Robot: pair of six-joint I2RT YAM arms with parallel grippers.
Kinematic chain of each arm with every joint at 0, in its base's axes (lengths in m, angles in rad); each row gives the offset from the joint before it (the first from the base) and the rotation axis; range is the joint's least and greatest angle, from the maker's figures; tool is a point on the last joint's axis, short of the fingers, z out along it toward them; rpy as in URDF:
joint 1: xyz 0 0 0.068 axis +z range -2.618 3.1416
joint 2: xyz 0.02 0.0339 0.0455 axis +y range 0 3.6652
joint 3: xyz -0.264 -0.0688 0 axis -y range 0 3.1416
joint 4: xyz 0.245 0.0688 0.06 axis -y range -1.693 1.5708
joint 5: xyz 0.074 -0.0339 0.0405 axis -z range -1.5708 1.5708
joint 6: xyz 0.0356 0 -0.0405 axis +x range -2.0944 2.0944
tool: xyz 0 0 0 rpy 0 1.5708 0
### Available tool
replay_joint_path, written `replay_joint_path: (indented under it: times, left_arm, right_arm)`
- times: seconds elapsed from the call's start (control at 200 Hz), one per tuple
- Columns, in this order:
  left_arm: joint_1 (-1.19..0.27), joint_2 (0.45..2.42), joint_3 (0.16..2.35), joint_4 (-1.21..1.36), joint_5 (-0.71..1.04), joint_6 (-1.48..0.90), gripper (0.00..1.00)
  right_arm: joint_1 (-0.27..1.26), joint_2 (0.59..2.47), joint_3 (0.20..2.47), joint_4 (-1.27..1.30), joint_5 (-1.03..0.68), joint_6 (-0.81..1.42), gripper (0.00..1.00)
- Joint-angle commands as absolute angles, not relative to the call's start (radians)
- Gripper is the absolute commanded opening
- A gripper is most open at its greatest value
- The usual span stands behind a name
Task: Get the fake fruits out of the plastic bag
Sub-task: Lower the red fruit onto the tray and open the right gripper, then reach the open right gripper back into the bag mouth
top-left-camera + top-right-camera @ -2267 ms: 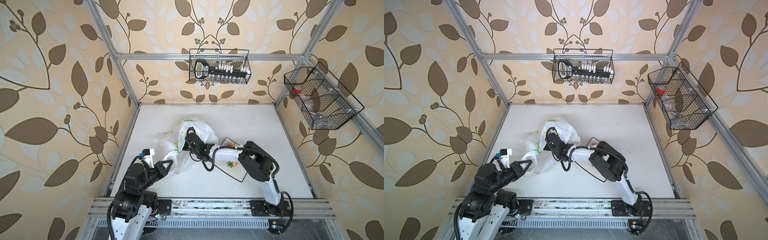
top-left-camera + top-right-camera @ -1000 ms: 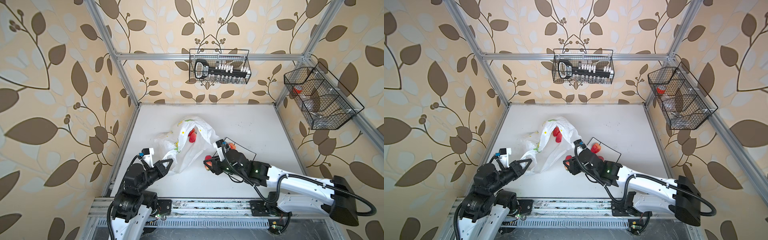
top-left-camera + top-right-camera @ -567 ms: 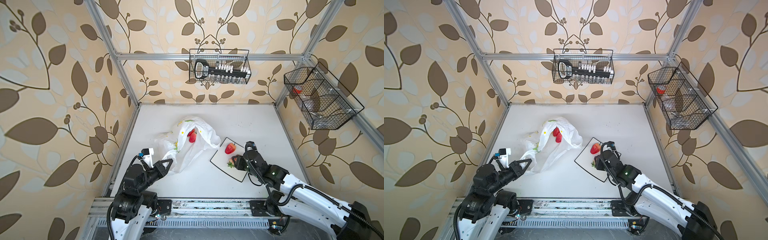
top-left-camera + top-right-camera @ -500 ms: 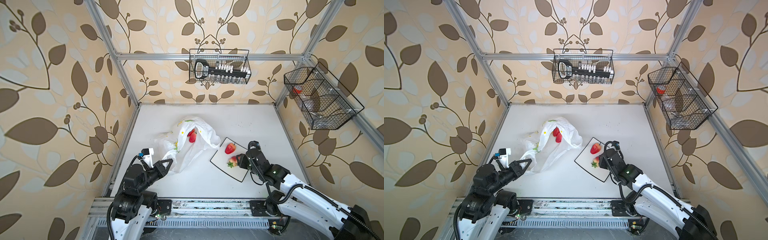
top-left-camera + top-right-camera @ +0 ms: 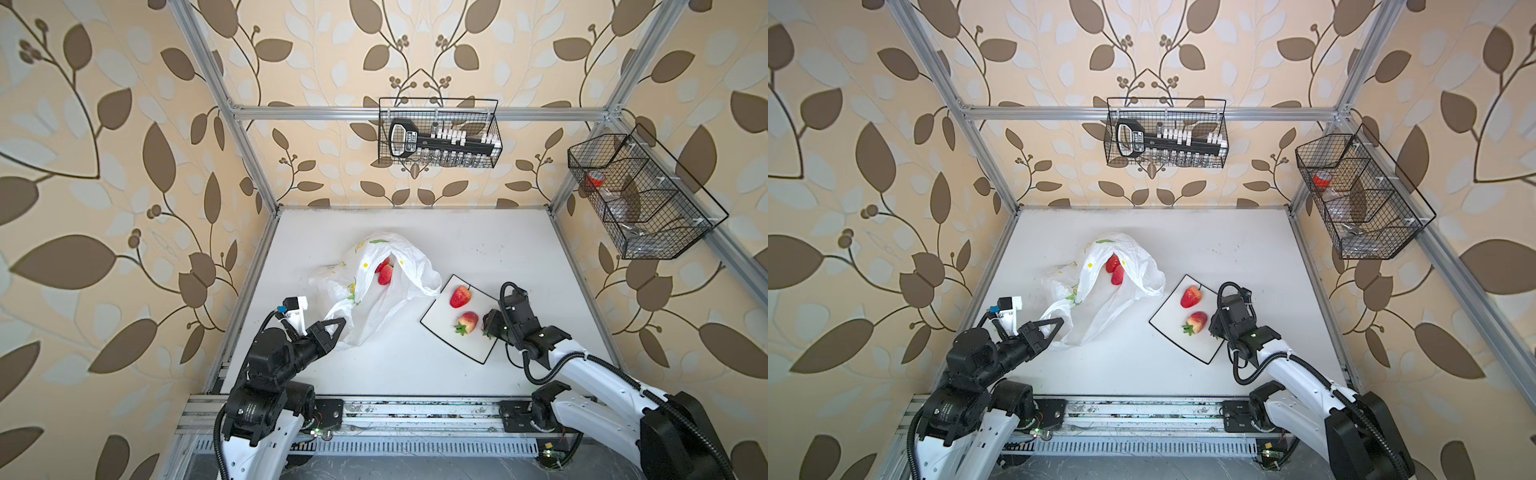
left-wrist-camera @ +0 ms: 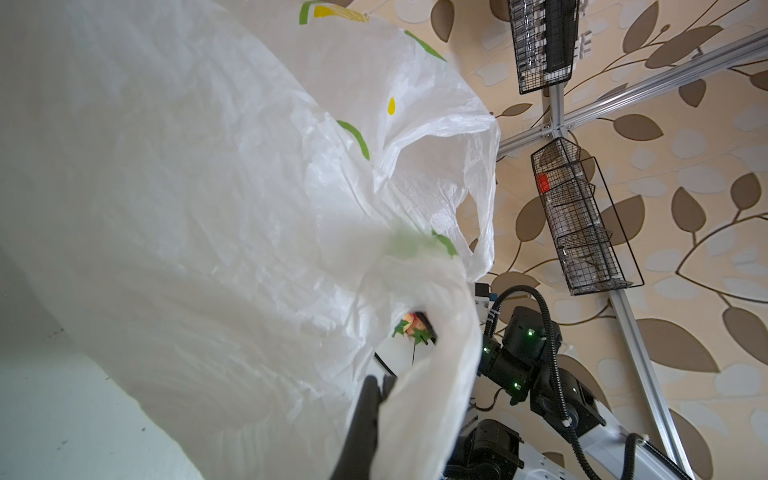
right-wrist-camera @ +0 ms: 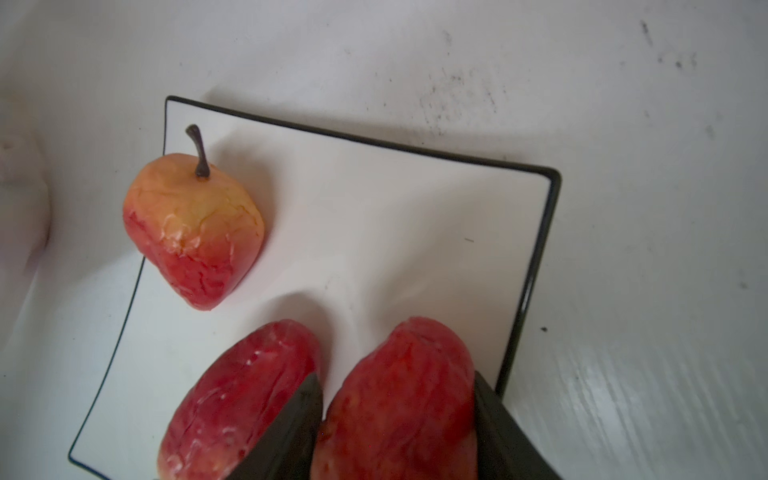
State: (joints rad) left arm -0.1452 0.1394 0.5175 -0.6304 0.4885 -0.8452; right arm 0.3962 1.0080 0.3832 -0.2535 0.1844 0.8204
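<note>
Fake fruits (image 5: 460,296): three out on the plate, two left in the bag, by my count.
Right jaws: straddling a red fruit (image 7: 399,399), one finger on each flank. Whether they are gripping or letting go, I cannot tell.
Around them: that fruit sits at the edge of the plate (image 7: 415,199), beside a second red fruit (image 7: 237,399) and a stemmed fruit (image 7: 193,224) with a yellow top.
Left jaws: clenched on the near end of the plastic bag (image 5: 374,307), which lies on the tabletop (image 5: 478,245).
Key relation: the two strawberries (image 5: 384,272) in the bag's mouth lie across the plate from the right jaws, to the robot's left and farther back. They lie side by side, long axes roughly near-to-far. The bag runs from the left pinch toward the back. The left arm is nearer but busy, so the right arm looks the one to go.
Since a second ago: the right arm was then midway between bag and plate with its fruit, and now it is at the plate. The bag, the left pinch and both strawberries look unmoved.
</note>
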Motion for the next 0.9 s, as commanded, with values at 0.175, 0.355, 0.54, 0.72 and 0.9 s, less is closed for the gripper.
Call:
replay_joint_path:
  times: [0.175, 0.355, 0.54, 0.72, 0.9]
  left_arm:
    - [-0.153, 0.125, 0.528, -0.621, 0.482, -0.841, 0.00]
    - [-0.153, 0.123, 0.531, -0.623, 0.482, -0.840, 0.00]
    - [-0.153, 0.126, 0.530, -0.623, 0.480, -0.844, 0.00]
    - [-0.153, 0.126, 0.525, -0.623, 0.479, -0.845, 0.00]
    - [-0.153, 0.129, 0.531, -0.625, 0.478, -0.843, 0.00]
  right_arm:
    - [0.384, 0.966, 0.354, -0.243, 0.178, 0.819, 0.79]
    - [0.383, 0.841, 0.391, -0.312, 0.176, 0.809, 0.86]
    - [0.385, 0.652, 0.463, -0.303, 0.078, 0.670, 0.80]
    - [0.466, 0.598, 0.497, -0.124, -0.155, 0.578, 0.69]
    - [0.811, 0.666, 0.563, 0.018, -0.045, 0.407, 0.65]
